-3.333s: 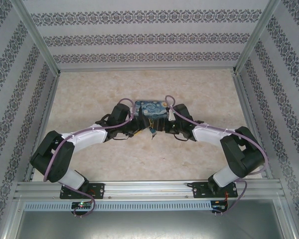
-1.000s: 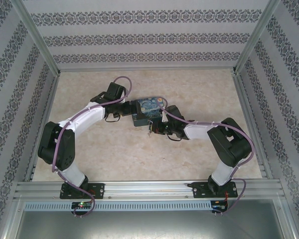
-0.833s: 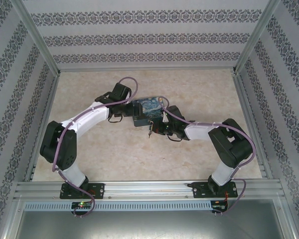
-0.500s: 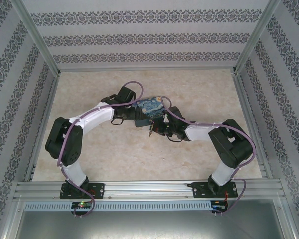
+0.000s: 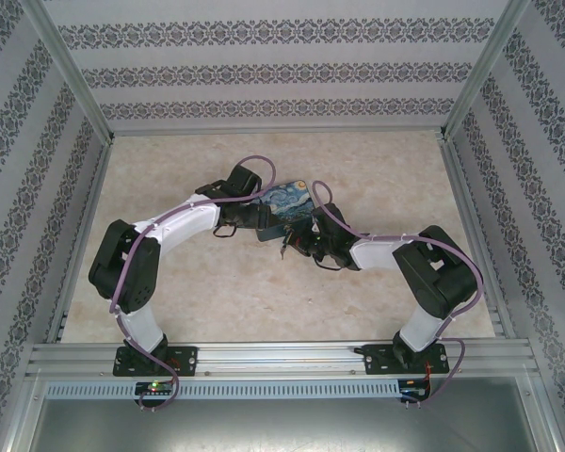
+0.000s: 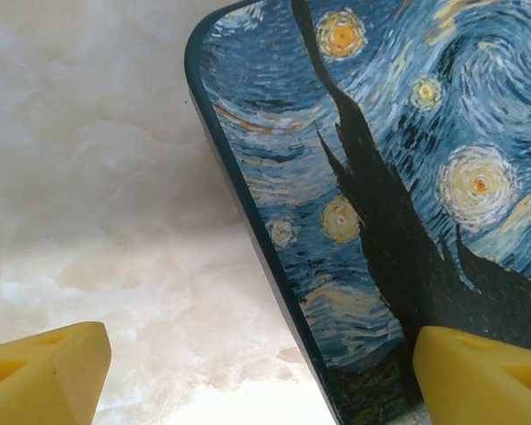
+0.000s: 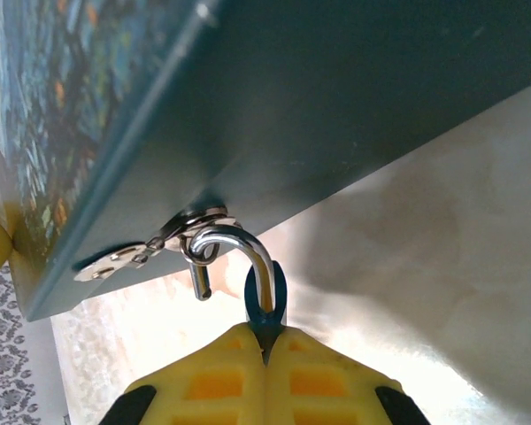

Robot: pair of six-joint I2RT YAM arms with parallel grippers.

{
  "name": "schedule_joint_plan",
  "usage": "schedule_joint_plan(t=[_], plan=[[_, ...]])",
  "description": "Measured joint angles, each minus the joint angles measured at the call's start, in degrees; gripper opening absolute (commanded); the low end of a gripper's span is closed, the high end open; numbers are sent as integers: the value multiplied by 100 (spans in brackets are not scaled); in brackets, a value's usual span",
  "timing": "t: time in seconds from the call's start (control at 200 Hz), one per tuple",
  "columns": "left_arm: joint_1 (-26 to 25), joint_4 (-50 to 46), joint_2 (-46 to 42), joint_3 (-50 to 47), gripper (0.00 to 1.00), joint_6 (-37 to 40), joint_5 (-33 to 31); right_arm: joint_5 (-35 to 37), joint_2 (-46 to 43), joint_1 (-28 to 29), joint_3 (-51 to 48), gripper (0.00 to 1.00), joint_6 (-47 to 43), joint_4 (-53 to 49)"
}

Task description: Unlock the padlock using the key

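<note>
My right gripper (image 7: pixel 265 341) is shut on the small blue body of the padlock (image 7: pixel 267 301). Its silvery shackle (image 7: pixel 239 243) hooks through the ring of the metal hasp (image 7: pixel 150 248) on the starry-night tin (image 7: pixel 336 106), and the shackle's short end hangs free. The key is visible from above. My left gripper (image 6: pixel 264 376) is open, its yellow fingertips (image 6: pixel 44 376) straddling the tin's (image 6: pixel 407 177) left edge, one over the lid and one over the table. From above, both grippers (image 5: pixel 259 218) (image 5: pixel 292 243) meet at the tin (image 5: pixel 292 200) mid-table.
The marbled tabletop (image 5: pixel 169 169) is walled by patterned panels on three sides, with a metal rail (image 5: pixel 282 358) along the near edge. Open table lies behind and to both sides of the tin.
My left arm has moved and brought its open gripper onto the tin's left edge. The tin has turned slightly. The right gripper has closed on the padlock.
</note>
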Motion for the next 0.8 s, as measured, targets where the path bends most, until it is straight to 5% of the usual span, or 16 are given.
schedule_joint_plan(t=[0.799], plan=[[-57, 398, 55, -107, 86, -50, 83, 201, 118, -251, -22, 0, 780, 424]])
